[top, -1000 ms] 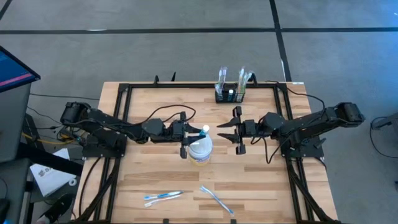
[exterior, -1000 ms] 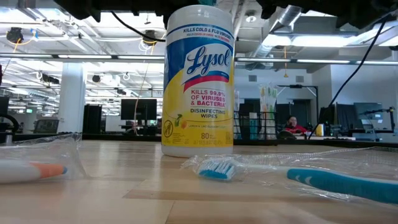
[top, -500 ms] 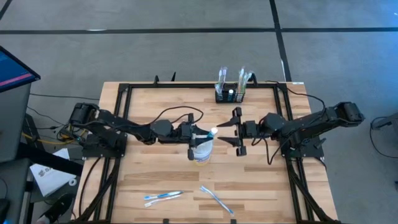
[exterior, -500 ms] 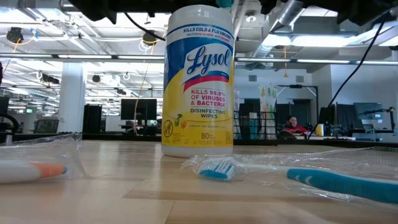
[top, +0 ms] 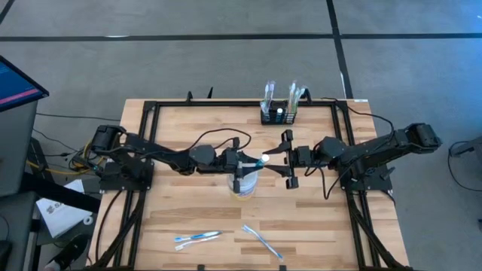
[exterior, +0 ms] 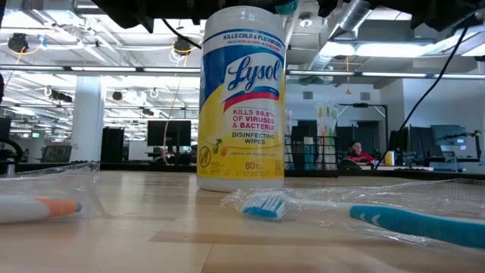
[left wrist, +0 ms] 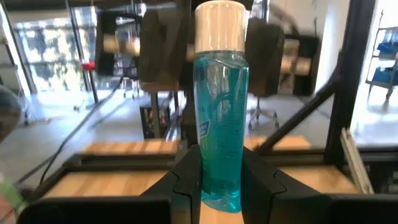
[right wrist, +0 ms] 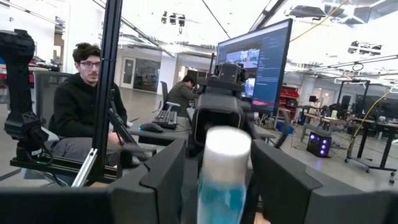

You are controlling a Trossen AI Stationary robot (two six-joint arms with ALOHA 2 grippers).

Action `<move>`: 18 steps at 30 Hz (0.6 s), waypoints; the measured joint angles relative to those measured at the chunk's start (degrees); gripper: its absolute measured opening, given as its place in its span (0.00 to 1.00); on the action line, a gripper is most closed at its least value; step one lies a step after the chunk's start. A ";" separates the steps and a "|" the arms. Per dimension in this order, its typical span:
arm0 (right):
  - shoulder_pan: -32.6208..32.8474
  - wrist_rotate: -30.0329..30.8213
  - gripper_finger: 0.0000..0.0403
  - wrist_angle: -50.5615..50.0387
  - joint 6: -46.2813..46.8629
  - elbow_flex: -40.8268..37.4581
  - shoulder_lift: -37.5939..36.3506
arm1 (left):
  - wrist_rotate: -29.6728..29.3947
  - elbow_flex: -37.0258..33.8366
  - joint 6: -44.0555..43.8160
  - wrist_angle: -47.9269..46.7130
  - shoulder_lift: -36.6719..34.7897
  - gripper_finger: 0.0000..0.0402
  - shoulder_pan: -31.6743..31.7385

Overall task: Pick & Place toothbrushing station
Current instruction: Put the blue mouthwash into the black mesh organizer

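My left gripper [top: 239,161] is shut on a clear bottle of blue liquid [left wrist: 221,112] with a white cap [top: 263,159], held in the air over the table's middle. My right gripper [top: 280,159] faces it, open. Its fingers stand on either side of the cap [right wrist: 227,146] with gaps showing, touching nothing. The toothbrushing station [top: 280,113], a small black rack with packaged brushes standing in it, rests on the table at the far edge. My left gripper pinches the bottle's lower body [left wrist: 221,171] between its two fingers, near the bottom end. The fingers come level from the table's left and lie across the bottle. The bottle sticks up past the fingertips, cap upward, lifted clear above the wipes tub.
A round white and yellow wipes tub [top: 244,188] stands upright on the table just below the bottle, also seen in the low view [exterior: 241,98]. Three toothbrushes [top: 197,238] [top: 262,241] lie near the table's near edge. A black frame [top: 151,113] rims the table.
My left gripper has carried the bottle level toward the table's right edge, toward my right gripper. The cap now stands between my right gripper's fingers. The tub and the rack have stayed put.
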 joint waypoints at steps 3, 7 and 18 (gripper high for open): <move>0.00 0.00 0.43 -0.01 0.00 0.00 0.00 | -0.02 0.52 0.02 0.13 0.84 0.16 0.00; 0.00 0.00 0.43 -0.10 0.00 0.00 0.00 | 0.00 0.44 0.07 -0.08 0.79 0.16 0.00; 0.00 0.11 0.20 -0.07 0.23 0.00 0.00 | 0.01 0.44 0.52 -0.11 0.74 0.16 0.04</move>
